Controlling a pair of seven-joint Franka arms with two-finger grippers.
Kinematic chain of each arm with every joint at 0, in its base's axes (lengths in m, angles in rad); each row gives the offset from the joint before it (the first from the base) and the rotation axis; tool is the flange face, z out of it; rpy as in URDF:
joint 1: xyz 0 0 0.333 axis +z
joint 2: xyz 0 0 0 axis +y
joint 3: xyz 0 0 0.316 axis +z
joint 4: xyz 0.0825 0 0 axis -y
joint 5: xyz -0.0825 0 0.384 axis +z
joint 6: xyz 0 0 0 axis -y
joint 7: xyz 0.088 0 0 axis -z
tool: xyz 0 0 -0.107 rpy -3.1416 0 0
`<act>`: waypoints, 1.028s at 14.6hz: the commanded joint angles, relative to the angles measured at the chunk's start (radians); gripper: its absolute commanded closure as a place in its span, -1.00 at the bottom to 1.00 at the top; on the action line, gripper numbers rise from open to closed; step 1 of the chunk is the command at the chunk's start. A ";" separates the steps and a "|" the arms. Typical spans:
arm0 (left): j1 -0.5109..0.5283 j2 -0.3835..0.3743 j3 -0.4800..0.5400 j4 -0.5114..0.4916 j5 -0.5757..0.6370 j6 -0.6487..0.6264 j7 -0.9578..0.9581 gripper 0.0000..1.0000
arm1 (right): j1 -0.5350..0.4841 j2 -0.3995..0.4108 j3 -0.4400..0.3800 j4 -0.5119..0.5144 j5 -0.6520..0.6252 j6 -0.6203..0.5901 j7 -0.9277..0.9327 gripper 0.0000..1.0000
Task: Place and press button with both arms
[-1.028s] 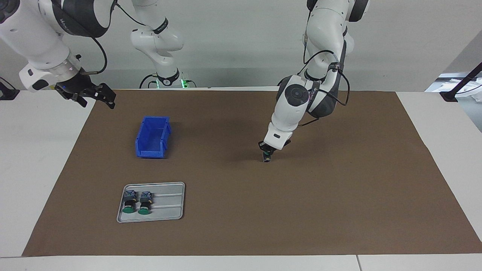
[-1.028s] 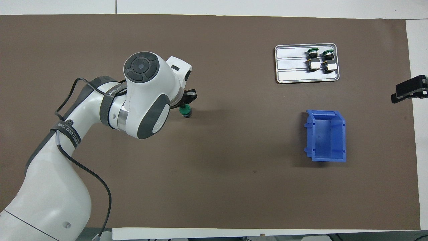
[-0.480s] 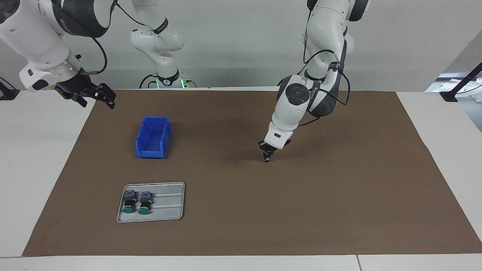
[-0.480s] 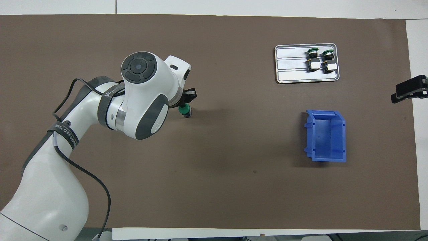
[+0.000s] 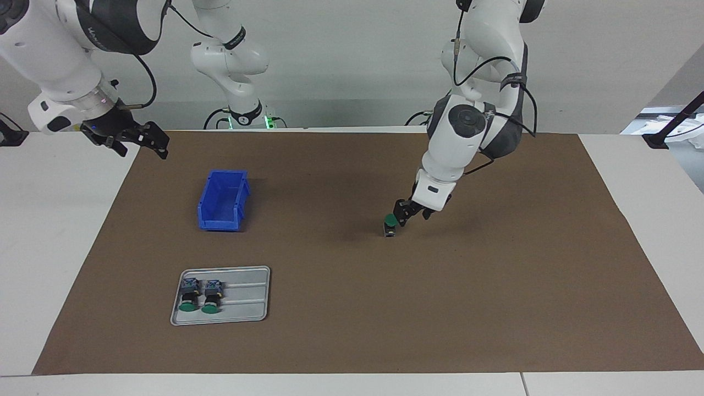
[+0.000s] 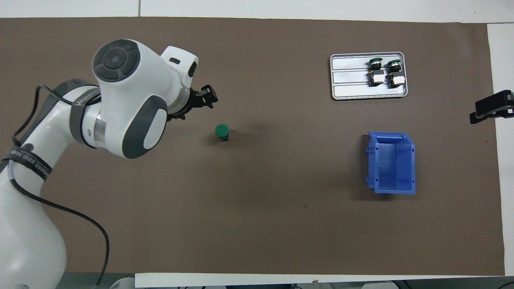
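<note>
Now we are seeing the button (image 5: 390, 225) standing placed, the left gripper (image 5: 410, 212) hovering empty-fingered beside it, pressing already done.

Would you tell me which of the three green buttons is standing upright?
The lone button on the brown mat beside the left gripper stands cap-up; the two others lie sideways in the tray.

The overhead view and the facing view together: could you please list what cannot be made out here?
- Right gripper: in the overhead view, cut off by the picture's edge; only a black tip shows.
- Left gripper: wrist partly hidden by its own arm in the overhead view.
- Button: upright on the mat; its base is hidden under the green cap from above.
- Tray buttons: markings too small.
</note>
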 commanded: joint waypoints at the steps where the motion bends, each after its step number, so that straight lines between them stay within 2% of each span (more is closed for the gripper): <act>1: 0.067 -0.041 0.002 -0.003 0.007 -0.084 0.110 -0.98 | -0.009 -0.025 0.007 -0.028 -0.001 0.004 -0.018 -0.99; 6: 0.239 -0.098 0.007 -0.006 0.007 -0.230 0.390 -0.99 | -0.009 -0.025 0.008 -0.028 -0.001 0.004 -0.018 -0.99; 9: 0.317 -0.136 0.007 -0.004 0.015 -0.287 0.455 -0.99 | -0.009 -0.026 0.008 -0.028 -0.001 0.004 -0.018 -0.99; 12: 0.366 -0.187 0.007 0.000 0.090 -0.359 0.523 -0.99 | -0.009 -0.025 0.008 -0.028 -0.001 0.004 -0.018 -0.99; 15: 0.391 -0.195 0.007 0.085 0.095 -0.500 0.553 -0.99 | -0.009 -0.025 0.008 -0.028 -0.001 0.004 -0.018 -0.99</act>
